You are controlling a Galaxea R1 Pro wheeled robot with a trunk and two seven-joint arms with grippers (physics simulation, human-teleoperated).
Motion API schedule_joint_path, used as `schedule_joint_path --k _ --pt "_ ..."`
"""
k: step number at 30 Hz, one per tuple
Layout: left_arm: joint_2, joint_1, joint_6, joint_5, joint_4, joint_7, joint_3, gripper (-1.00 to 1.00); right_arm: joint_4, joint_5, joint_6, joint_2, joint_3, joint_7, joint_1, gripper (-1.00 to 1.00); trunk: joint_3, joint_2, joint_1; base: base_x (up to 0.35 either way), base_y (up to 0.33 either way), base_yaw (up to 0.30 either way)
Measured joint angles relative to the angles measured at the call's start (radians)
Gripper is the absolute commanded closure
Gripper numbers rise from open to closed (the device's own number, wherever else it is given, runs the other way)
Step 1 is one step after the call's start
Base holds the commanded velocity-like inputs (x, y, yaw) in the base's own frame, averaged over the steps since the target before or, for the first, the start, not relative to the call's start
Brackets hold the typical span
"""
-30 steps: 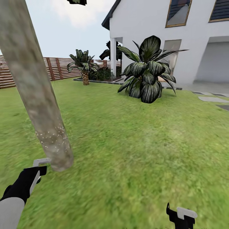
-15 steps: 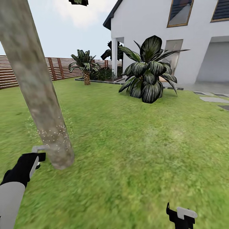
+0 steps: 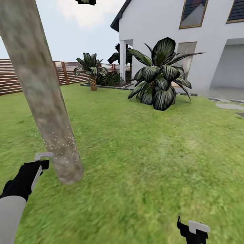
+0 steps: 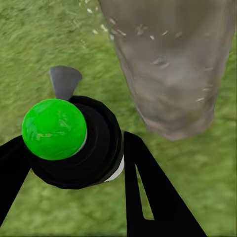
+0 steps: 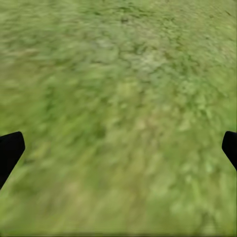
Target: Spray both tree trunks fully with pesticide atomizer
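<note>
**A:** What surrounds the robot?

**B:** A green lawn (image 3: pixel 142 142) runs back to a white house (image 3: pixel 176 37) on the right and a brown slatted fence (image 3: pixel 40 73) on the left, under a pale sky. Flat grey paving stones (image 3: pixel 230 106) lie in the grass beside the house.

**A:** How many trees and plants can you count?

**B:** One thick tree trunk (image 3: pixel 44 98) rises close by on the left, mottled grey-brown and leaning across the head view. One large dark broad-leaved shrub (image 3: pixel 161 79) stands before the house, and one short palm (image 3: pixel 90 69) stands near the fence. A scatter of tiny white pesticide specks (image 3: pixel 61 144) sits on the lower trunk and in the air just around it.

**A:** And the arms?

**B:** Two. The left gripper (image 4: pixel 74 163) has its black fingers (image 4: pixel 148 187) pressed on either side of one pesticide atomizer (image 4: pixel 74 143), a black round body with a bright green cap and a grey nozzle. The nozzle points past the left side of the trunk, which stands just beyond it, apart from it. In the head view the same gripper (image 3: pixel 35 167) is low at the left, with its own grey bracket next to the speckled bark.

**A:** The right one?

**B:** The right gripper (image 5: pixel 118 148) hangs over bare grass, fingers spread wide, holding nothing. It sits low at the right in the head view (image 3: pixel 193 230).
</note>
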Motion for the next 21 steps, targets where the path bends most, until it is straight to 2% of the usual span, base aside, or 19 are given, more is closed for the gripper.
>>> schedule_joint_path --k 5,9,10,11,12,14,15,16,17,19,21 --pt "-0.007 0.102 -0.031 0.010 -0.001 -0.007 -0.003 1.00 0.000 0.001 0.000 0.001 0.001 0.000 0.000 -1.00 0.000 0.000 0.000 0.001 0.019 0.000" --pt "-0.014 0.194 -0.189 0.012 0.009 -0.021 -0.009 1.00 0.000 0.002 0.002 0.004 0.003 0.001 -0.001 -1.00 0.000 0.000 0.000 0.000 0.000 0.000" --pt "-0.015 0.207 -0.226 0.012 0.010 -0.041 -0.011 1.00 -0.001 0.004 0.003 0.005 0.004 0.002 0.000 -1.00 0.000 0.000 0.000 0.000 0.000 0.000" --pt "-0.015 0.215 -0.262 0.012 0.011 -0.107 -0.013 1.00 -0.002 0.017 0.003 0.006 0.015 0.002 -0.001 -1.00 0.000 0.000 0.000 0.000 0.000 0.000" --pt "-0.014 0.219 -0.279 0.009 0.012 -0.207 -0.018 1.00 -0.004 0.045 0.004 0.006 0.040 0.004 -0.001 -1.00 0.000 0.000 0.000 0.000 0.000 0.000" --pt "-0.008 0.220 -0.297 0.001 0.013 -0.356 -0.032 1.00 -0.021 0.086 0.005 0.006 0.081 0.024 -0.001 -1.00 0.000 0.000 0.000 0.000 0.000 0.000" --pt "-0.005 0.221 -0.310 -0.010 0.014 -0.415 -0.048 1.00 -0.052 0.101 0.007 0.006 0.099 0.059 -0.002 -1.00 0.000 0.000 0.000 0.000 0.000 0.000" --pt "-0.003 0.221 -0.331 -0.043 0.021 -0.486 -0.077 1.00 -0.114 0.123 0.023 0.006 0.121 0.148 -0.002 -1.00 0.000 0.000 0.000 0.000 0.000 0.000" --pt "-0.002 0.220 -0.357 -0.099 0.035 -0.562 -0.109 1.00 -0.185 0.143 0.076 0.004 0.131 0.276 -0.002 -1.00 0.000 0.000 0.000 0.000 0.000 0.000" --pt "-0.004 0.215 -0.390 -0.189 0.060 -0.673 -0.140 1.00 -0.273 0.164 0.208 -0.002 0.136 0.485 -0.014 -1.00 0.000 0.000 0.000 0.000 0.000 0.000" --pt "-0.005 0.212 -0.405 -0.245 0.072 -0.767 -0.151 1.00 -0.350 0.182 0.286 -0.004 0.137 0.654 -0.041 -1.00 0.000 0.000 0.000 0.000 0.000 0.000"
